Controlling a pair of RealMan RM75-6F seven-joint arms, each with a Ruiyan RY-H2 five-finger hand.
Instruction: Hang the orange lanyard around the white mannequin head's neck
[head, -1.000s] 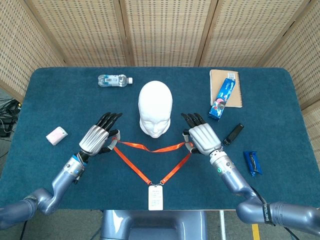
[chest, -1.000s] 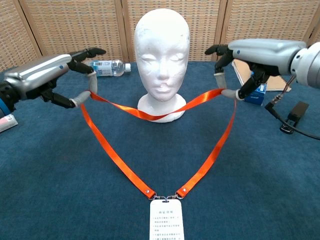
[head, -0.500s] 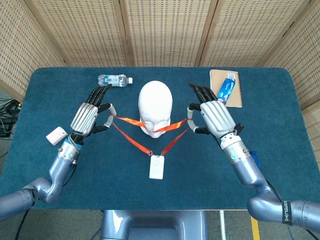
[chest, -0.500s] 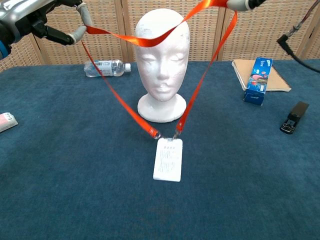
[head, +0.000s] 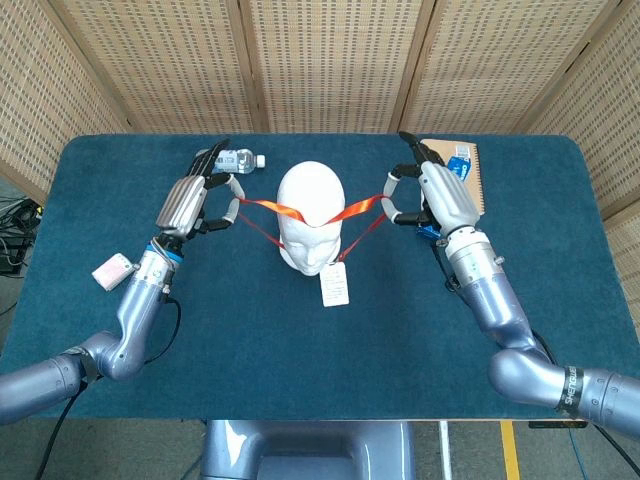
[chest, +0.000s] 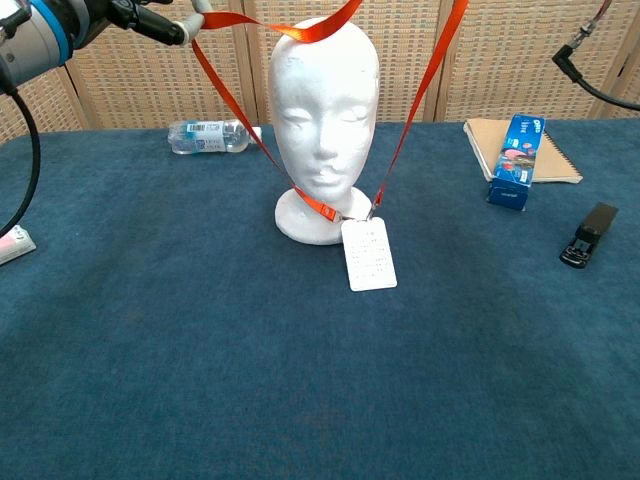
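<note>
Change: both hands are higher and farther back than before, and the strap now lies across the top of the head, not in front of the face.
Left hand (head: 190, 200): up in the air left of the head, pinching the lanyard (head: 262, 207).
Right hand (head: 440, 195): up in the air right of the head, pinching the other side of the strap.
Lanyard: orange, stretched between the 2 hands, its 2 sides running down past the face.
Badge (chest: 369, 254): white, hanging just in front of the head's base.
Head (chest: 322, 110): white, upright in the middle of the blue table (chest: 200, 360).
Bottle (chest: 208, 135): lying behind the head, to the left.
Notebook (chest: 545, 150): far right, with a blue box (chest: 517, 160) lying partly on it.
</note>
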